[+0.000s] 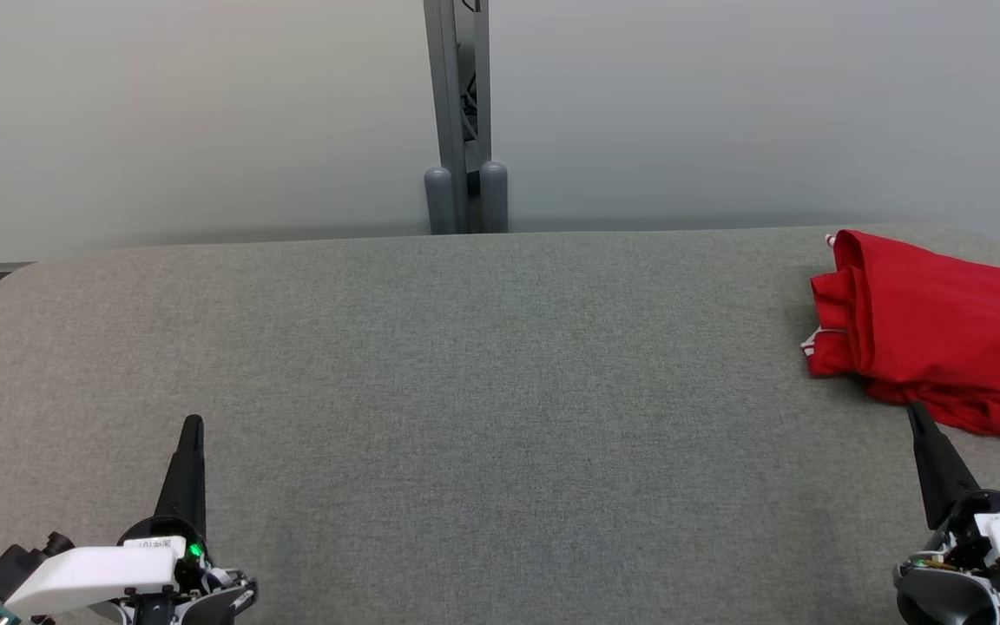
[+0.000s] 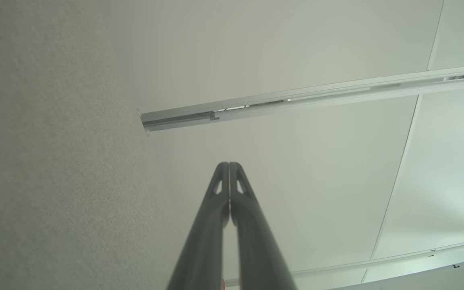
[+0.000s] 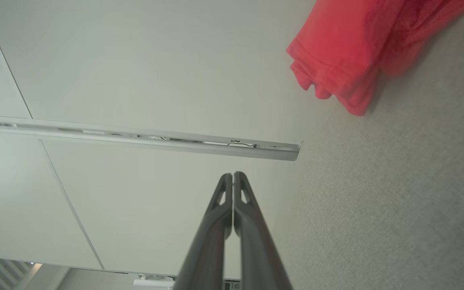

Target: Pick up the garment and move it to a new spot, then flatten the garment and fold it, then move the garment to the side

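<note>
Where the garment lies: folded-looking red cloth garment (image 1: 934, 347) at the right end of the grey felt-covered table (image 1: 465, 391), near my right gripper (image 1: 914, 410).
Grippers: my left gripper (image 1: 193, 421) and the right one are both closed, empty.
Progress: garment seems layered and set aside; maybe finished, I am unsure.

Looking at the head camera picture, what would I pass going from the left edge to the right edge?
left hand → grey post → red garment
</note>
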You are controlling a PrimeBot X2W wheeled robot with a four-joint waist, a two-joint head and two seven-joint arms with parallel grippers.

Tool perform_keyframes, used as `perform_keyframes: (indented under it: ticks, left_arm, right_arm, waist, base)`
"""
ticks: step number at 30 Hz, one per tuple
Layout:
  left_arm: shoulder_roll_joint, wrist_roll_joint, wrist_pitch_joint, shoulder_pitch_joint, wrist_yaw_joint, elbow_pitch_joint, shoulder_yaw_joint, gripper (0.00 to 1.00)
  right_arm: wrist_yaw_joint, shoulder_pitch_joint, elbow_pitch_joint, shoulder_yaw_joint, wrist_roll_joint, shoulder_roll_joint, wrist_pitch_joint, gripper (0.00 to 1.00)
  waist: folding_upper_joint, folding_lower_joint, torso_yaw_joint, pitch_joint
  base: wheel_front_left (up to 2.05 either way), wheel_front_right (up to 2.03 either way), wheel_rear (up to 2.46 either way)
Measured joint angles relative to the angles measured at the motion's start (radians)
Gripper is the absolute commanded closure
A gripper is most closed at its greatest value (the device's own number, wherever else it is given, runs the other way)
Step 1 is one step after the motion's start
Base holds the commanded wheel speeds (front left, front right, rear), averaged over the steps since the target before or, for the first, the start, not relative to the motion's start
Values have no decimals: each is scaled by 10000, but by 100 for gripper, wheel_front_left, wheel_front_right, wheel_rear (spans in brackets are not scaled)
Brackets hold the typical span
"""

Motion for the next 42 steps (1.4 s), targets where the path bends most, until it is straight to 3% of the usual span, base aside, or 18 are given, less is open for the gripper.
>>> perform_keyframes:
  ticks: [10,42]
  left_arm:
    - [2,-633,140,-140,-105,-4,71,100]
    - [4,-646,150,-150,-115,-4,77,100]
  right_arm:
    - [0,-107,19,-125,648,-19,203,100]
    - [0,-109,35,-205,625,17,288,100]
  waist:
    - [0,0,49,102]
    - [0,0,49,102]
  base:
    - [0,0,0]
    - [0,0,0]
